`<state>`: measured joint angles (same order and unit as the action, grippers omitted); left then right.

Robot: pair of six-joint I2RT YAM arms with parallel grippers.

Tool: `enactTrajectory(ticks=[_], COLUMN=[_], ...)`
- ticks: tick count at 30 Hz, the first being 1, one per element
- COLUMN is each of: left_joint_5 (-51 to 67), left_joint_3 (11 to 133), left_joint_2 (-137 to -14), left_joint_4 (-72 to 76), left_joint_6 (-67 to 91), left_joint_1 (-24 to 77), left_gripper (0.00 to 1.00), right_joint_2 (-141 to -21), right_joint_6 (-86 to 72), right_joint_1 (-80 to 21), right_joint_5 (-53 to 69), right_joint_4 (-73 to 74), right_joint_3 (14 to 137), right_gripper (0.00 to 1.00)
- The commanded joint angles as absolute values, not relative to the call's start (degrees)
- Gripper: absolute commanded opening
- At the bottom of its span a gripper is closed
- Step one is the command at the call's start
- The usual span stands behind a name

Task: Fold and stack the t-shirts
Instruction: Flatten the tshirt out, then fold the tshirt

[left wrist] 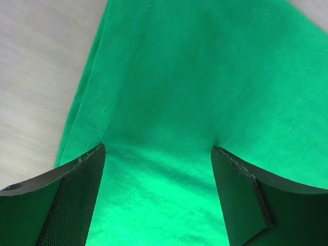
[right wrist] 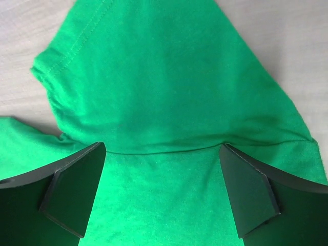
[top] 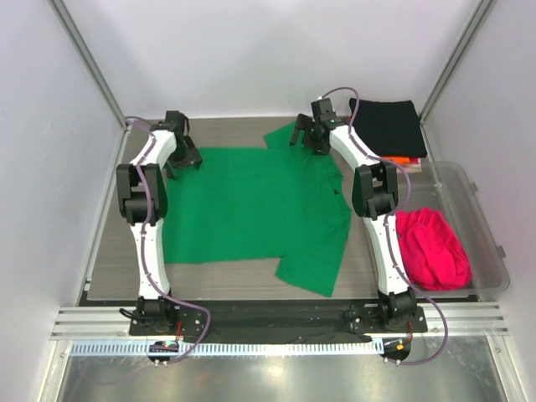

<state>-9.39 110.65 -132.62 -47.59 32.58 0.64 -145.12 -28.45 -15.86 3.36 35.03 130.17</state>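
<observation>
The green shirt (top: 251, 205) is plain, bright, soft cloth, spread open and nearly flat on the table (top: 226, 134), with a few shallow wrinkles across the body. It fills the middle of the tabletop between the two arms.

Its long axis runs left to right in the top view. The straight hem is at the left and the neck at the right, towards the right arm. One short sleeve sticks out towards the far edge, and the other towards the near edge (this near sleeve is the larger green flap).

The left gripper (top: 182, 159) sits at the far left corner of the shirt. In its wrist view the fingers stand wide apart with green cloth (left wrist: 205, 77) lying between them, and the stitched edge runs off to the left over bare table (left wrist: 36, 77).

The right gripper (top: 306, 134) is at the far sleeve. Its fingers are also spread apart, not clamped. The sleeve (right wrist: 164, 77), with its stitched cuff at the upper left, lies just beyond the tips, and a crease crosses the cloth between them.

At the far right corner lies a folded black shirt (top: 387, 126), with a sliver of orange cloth (top: 400, 159) showing at its near edge. Nearer, a crumpled pink shirt (top: 431, 247) sits in the clear bin (top: 494, 251) at the right edge of the table.
</observation>
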Motion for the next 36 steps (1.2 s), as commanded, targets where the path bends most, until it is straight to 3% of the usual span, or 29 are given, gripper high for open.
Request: enactTrajectory(ticks=[1, 5, 9, 13, 19, 22, 26, 32, 36], left_joint_5=[-4.8, -4.2, -6.2, -9.5, -12.3, -14.3, -14.8, -18.5, -20.7], left_joint_3=[118.8, 118.5, 113.8, 95.9, 63.8, 51.6, 41.1, 31.2, 28.5], left_joint_2=[-136.4, -130.2, -116.1, -99.7, -71.7, -63.0, -51.3, -46.8, -49.6], left_joint_4=[-51.9, -53.1, -54.7, -52.6, -46.3, -45.1, -43.2, -39.5, -36.0], left_joint_6=[33.0, 34.0, 33.5, 34.0, 41.4, 46.6, 52.5, 59.5, 61.0], left_joint_1=[0.3, 0.3, 0.3, 0.3, 0.3, 0.3, -2.6, -2.7, -3.2], left_gripper=[0.84, 0.87, 0.88, 0.88, 0.88, 0.83, 0.81, 0.75, 0.73], right_joint_2=[-149.4, -145.5, -136.4, -124.6, -96.9, -84.0, -69.0, -45.0, -39.6], right_joint_6=[-28.7, -28.9, -28.3, -26.9, -25.1, -27.0, -34.1, -40.9, -44.7], right_joint_1=[-15.0, -15.1, -15.5, -16.3, -21.2, -25.0, -26.3, -26.6, -26.7], right_joint_5=[6.1, 8.4, 10.5, 11.0, 9.1, 2.9, 5.1, 8.7, 8.3], right_joint_4=[36.5, 36.4, 35.8, 35.3, 31.7, 30.9, 32.9, 36.5, 40.4], right_joint_3=[136.6, 138.6, 134.4, 126.2, 96.4, 80.2, 60.2, 41.3, 36.9], right_gripper=[1.0, 1.0, 1.0, 1.0, 1.0, 1.0, 0.99, 0.99, 0.99])
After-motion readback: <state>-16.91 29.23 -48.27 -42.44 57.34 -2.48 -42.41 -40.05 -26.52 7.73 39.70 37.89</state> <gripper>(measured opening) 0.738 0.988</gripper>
